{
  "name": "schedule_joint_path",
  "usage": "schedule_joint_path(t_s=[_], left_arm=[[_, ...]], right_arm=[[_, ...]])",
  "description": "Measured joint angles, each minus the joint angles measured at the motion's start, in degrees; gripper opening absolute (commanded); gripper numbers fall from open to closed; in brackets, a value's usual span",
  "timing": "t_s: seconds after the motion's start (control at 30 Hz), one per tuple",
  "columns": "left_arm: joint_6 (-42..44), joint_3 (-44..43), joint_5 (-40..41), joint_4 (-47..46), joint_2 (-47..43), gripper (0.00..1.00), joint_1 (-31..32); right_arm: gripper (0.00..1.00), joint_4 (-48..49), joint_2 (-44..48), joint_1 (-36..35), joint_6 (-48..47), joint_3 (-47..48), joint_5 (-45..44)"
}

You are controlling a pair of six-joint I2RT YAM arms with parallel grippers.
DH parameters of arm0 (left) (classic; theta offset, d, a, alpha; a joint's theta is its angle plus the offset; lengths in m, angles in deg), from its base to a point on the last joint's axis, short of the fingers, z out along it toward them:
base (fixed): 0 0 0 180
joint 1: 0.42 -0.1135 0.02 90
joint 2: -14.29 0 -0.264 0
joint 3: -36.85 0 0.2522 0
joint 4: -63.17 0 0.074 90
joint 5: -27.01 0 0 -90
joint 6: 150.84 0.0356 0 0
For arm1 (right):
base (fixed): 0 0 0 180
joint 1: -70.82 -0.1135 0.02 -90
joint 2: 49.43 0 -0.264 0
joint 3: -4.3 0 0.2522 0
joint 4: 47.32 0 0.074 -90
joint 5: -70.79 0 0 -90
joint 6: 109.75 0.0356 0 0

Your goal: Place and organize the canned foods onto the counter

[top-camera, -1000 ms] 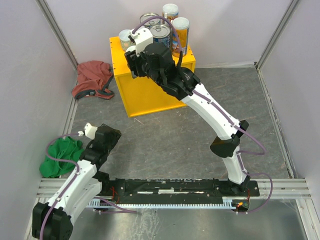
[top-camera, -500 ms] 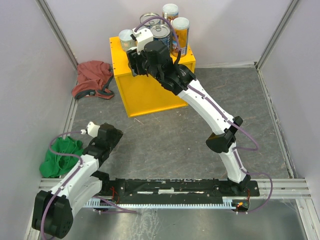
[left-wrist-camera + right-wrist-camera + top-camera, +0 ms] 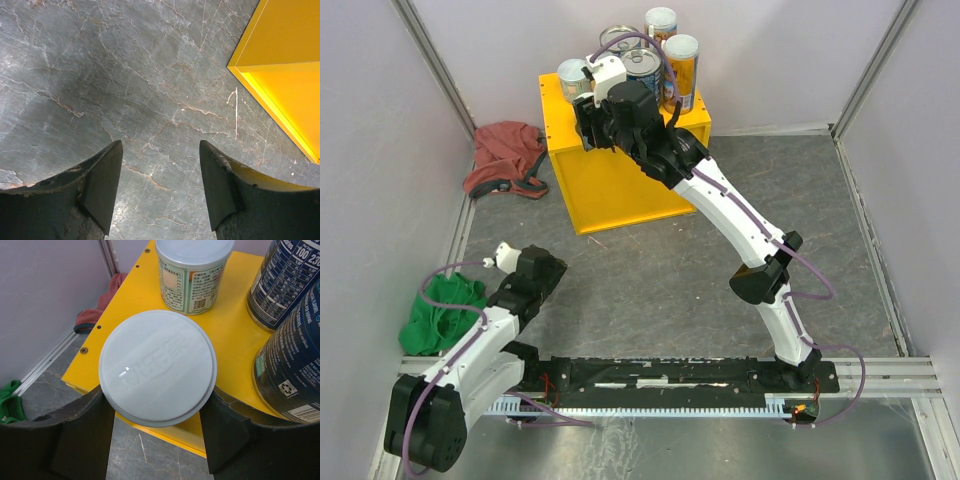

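Observation:
My right gripper [image 3: 155, 394] is shut on a short white-lidded can [image 3: 157, 365] and holds it over the front left part of the yellow counter [image 3: 235, 332]. Behind it on the counter stand another short white-lidded can [image 3: 192, 272] and two blue-labelled tins [image 3: 285, 282] [image 3: 295, 365]. In the top view the right gripper [image 3: 588, 128] hides the held can. The counter [image 3: 620, 180] also bears two orange cans [image 3: 681, 62] [image 3: 661, 22]. My left gripper [image 3: 160, 167] is open and empty over the grey floor, near the counter's lower corner [image 3: 280, 75].
A red cloth [image 3: 505, 158] lies left of the counter by the wall. A green cloth [image 3: 442, 312] lies by the left arm [image 3: 480, 345]. White walls close in the grey floor [image 3: 660, 290] on three sides.
My right gripper has moved a little farther over the counter with the can. My left arm has barely moved.

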Motion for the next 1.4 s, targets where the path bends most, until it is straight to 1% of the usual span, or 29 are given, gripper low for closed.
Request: schedule_joint_path(t_s=[0.03,0.13,0.3,0.37,0.77,1.1,1.17,1.2,1.27,1.33,1.37,1.4], left_arm=[[0.0,0.0,-0.22,-0.13,-0.02,0.69,0.0],[0.0,0.0,-0.7,-0.33,-0.13,0.7,0.0],[0.0,0.0,-0.79,-0.74,-0.79,0.7,0.0],[0.0,0.0,-0.79,-0.83,-0.79,0.69,0.0],[0.0,0.0,-0.85,-0.87,-1.16,0.69,0.0],[-0.02,0.0,-1.2,-0.85,-2.19,0.7,0.0],[-0.02,0.0,-1.2,-0.85,-2.75,0.69,0.0],[-0.02,0.0,-1.2,-0.85,-2.97,0.69,0.0],[-0.02,0.0,-1.2,-0.83,-3.21,0.69,0.0],[-0.02,0.0,-1.2,-0.81,-3.28,0.69,0.0],[0.0,0.0,-1.2,-0.79,-3.28,0.69,0.0],[-0.02,0.0,-1.2,-0.76,-3.3,0.7,0.0]], right_arm=[[0.57,0.13,-0.07,0.0,0.22,0.04,0.04],[0.7,0.15,-0.11,0.0,0.57,0.09,0.07],[0.77,0.44,-0.22,0.0,0.83,0.09,-0.02],[0.81,0.87,-0.24,0.02,0.83,0.22,-0.07],[0.83,2.54,0.04,0.24,0.81,0.17,-0.24],[0.84,4.52,8.28,-1.92,-0.26,-12.9,-2.19],[0.82,4.72,9.68,-2.45,-0.35,-14.34,-2.73],[0.79,4.96,10.32,-2.71,-0.39,-14.91,-2.86],[0.66,5.31,10.91,-3.13,-0.63,-15.08,-3.02],[0.5,5.9,11.19,-3.32,-0.83,-15.19,-3.23],[0.46,6.16,11.26,-3.34,-0.87,-15.21,-3.43],[0.44,6.43,11.26,-3.34,-1.07,-15.28,-3.63]])
